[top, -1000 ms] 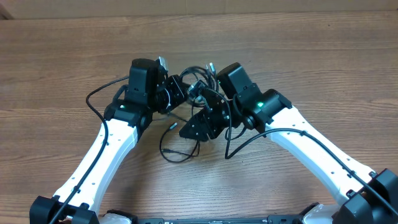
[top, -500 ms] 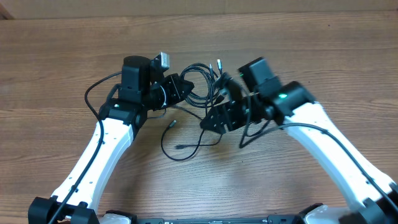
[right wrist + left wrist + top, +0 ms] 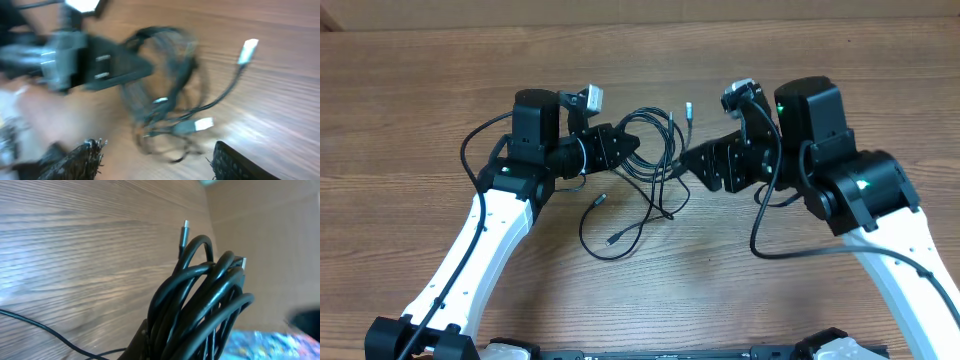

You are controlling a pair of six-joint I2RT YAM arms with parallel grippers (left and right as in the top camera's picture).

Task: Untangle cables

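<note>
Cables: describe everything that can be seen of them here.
The cables are thin, glossy black cords tangled in overlapping loops between the two arms. Several ends carry small silver-tipped plugs. The left gripper is shut on a bunch of loops, and looser strands trail onto the wooden table. The right gripper stands open beside the tangle; whether it touches is unclear.

No text, label, brand, number or sign can be read in any view. In the left wrist view, the black cables [image 3: 200, 300] and the wooden desk [image 3: 75, 240] show plain surfaces. A many-coloured patch [image 3: 265, 345] at that view's lower edge is too blurred to tell whether it carries print. The right wrist view is smeared throughout.
</note>
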